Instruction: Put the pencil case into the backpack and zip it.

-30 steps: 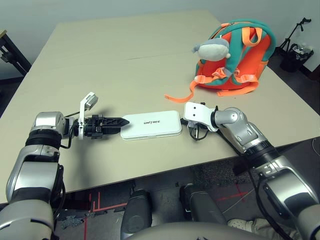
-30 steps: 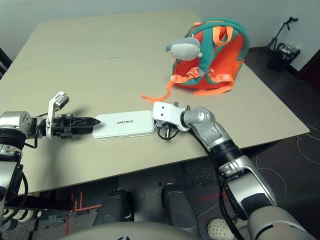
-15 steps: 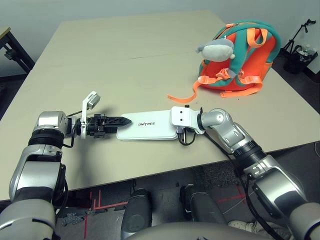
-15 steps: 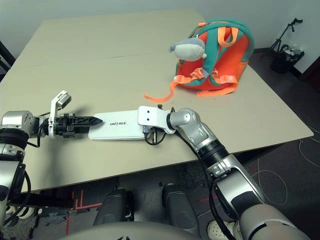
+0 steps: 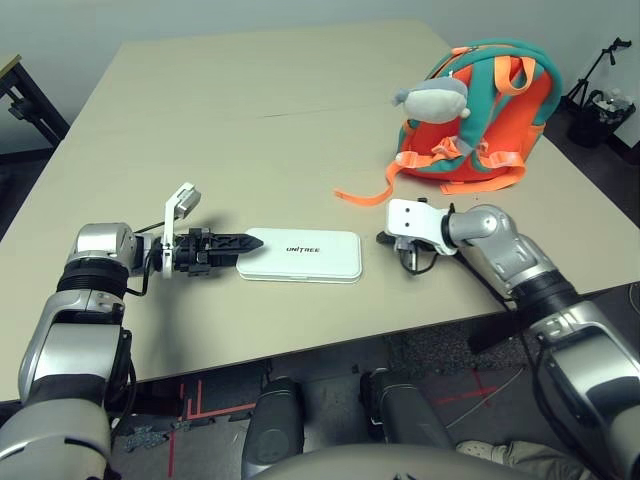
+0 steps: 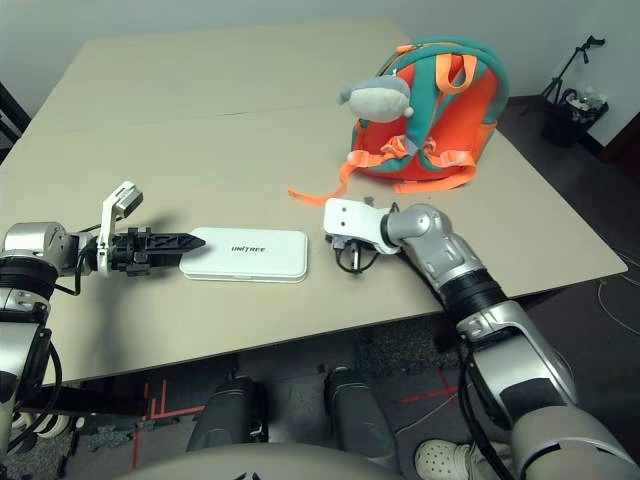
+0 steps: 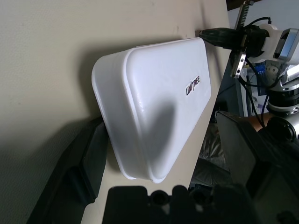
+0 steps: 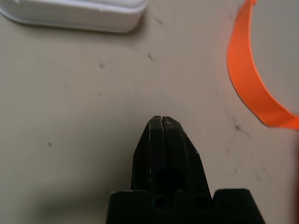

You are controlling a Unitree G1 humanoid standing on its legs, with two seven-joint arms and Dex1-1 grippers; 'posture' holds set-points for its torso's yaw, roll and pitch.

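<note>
You have the pencil case [image 5: 300, 265] lying flat on the table [image 5: 230, 170], its long side running between your two grippers. From the head, you can read the lettering [image 6: 248, 249] on its upper face, with the left gripper [image 7: 161, 120] level with its left end and the right gripper [image 8: 162, 117] beyond its right end.

The left wrist view adds what the head views leave unclear: your left gripper's fingers stand widely spread, with the near end of the case between them and clear space toward one finger. You have no grip there; whether the other finger touches the case, you cannot tell. The same view shows you the depth of the case's white side wall.

The right wrist view settles the other hand: its two fingertips are pressed together, clenched on nothing, above the table and apart from the case's rounded corner. It also gives you the ribbed weave of an orange strap [image 8: 247, 70].

From the head, you can trace that strap to the backpack [image 5: 505, 115], upright toward the far right of the table, well apart from the case. You find a grey plush toy [image 5: 436, 101] hanging against it.
</note>
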